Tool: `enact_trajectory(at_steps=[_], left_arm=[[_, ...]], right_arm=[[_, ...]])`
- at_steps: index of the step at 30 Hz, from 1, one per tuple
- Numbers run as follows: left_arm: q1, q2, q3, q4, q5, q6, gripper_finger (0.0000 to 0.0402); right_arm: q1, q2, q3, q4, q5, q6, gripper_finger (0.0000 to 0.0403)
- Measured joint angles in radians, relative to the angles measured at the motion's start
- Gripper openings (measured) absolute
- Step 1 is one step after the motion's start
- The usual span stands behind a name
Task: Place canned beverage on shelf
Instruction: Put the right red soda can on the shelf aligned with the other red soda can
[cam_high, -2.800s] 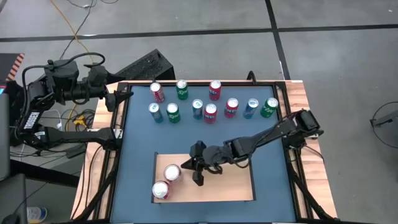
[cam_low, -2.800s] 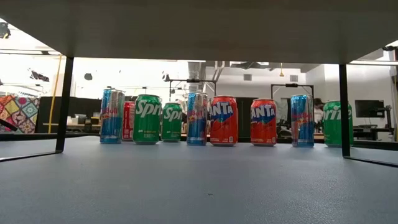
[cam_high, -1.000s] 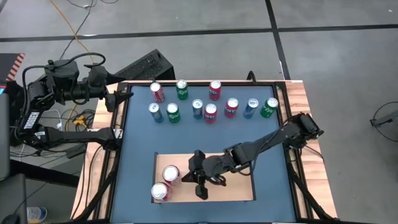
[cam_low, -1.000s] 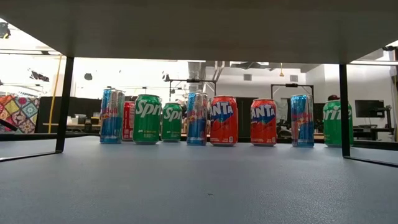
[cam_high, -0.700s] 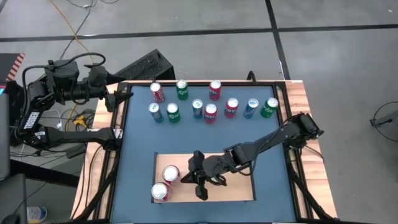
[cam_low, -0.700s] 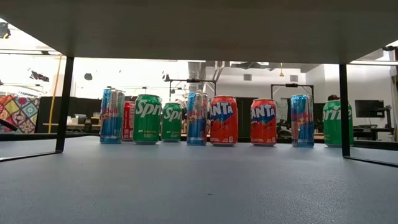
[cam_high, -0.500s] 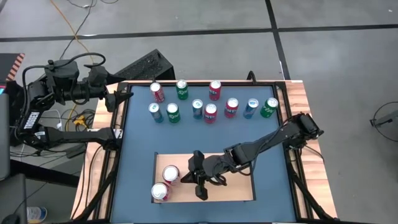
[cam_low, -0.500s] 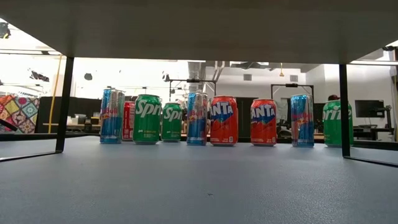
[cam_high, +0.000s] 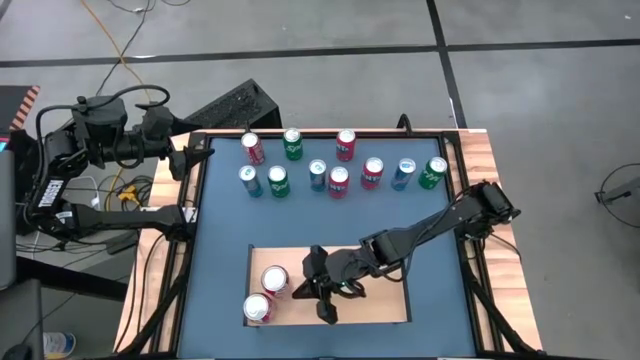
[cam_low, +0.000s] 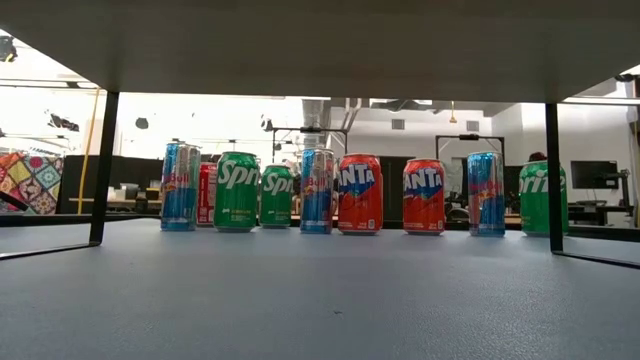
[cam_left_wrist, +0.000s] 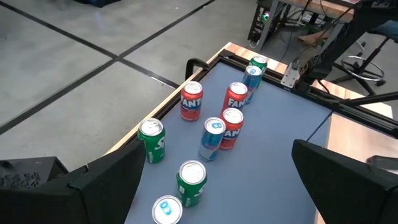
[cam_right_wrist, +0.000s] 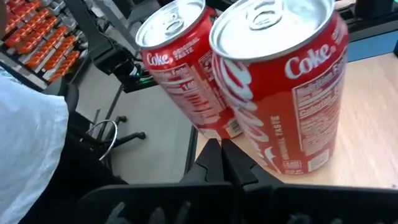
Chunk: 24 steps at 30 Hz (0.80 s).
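Two red Coke cans stand upright on the pale wooden shelf, one closer to my right gripper, the other toward the near edge. My right gripper is shut and reaches in from the table's right, slanting down. Its tips are at the foot of the closer can, by the gap between the two. My left gripper waits open at the table's far left corner. In the low view the shelf's underside spans the top. My right gripper's shut fingertips stand right at the lower wall of the closer Coke can, coming from the table's right and slanting down. I cannot tell whether they touch it. Both cans stand upright on the shelf.
Several Sprite, Fanta and blue cans stand in two loose rows on the blue table top at the far side. The shelf's black legs stand on the table. The right half of the shelf is bare.
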<state>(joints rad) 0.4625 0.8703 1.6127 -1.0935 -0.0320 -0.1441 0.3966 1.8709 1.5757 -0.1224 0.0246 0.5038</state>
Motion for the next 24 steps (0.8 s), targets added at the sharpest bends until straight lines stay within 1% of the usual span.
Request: enact_trajectory(at_steps=[2,4,6,8,9,24], left_arm=[[0.0,0.0,0.0,0.0,0.0,0.0,0.0391],[0.0,0.0,0.0,0.0,0.0,0.0,0.0391],[0.0,0.0,0.0,0.0,0.0,0.0,0.0391],[0.0,-0.001,0.0,0.0,-0.001,0.0,0.0391],[0.0,0.0,0.0,0.0,-0.001,0.0,0.0391],[0.0,0.0,0.0,0.0,-0.002,0.001,0.0391]], right_arm=[[-0.004,0.008,0.0,0.017,-0.001,-0.004,0.0],[-0.01,0.032,0.003,0.088,-0.037,-0.004,0.0],[-0.01,0.059,0.002,0.11,-0.073,0.006,0.0],[-0.007,0.09,0.023,0.136,-0.072,0.033,0.0],[-0.005,0.092,0.021,0.114,-0.073,0.035,0.0],[-0.04,0.083,0.026,0.102,-0.083,-0.016,0.0]])
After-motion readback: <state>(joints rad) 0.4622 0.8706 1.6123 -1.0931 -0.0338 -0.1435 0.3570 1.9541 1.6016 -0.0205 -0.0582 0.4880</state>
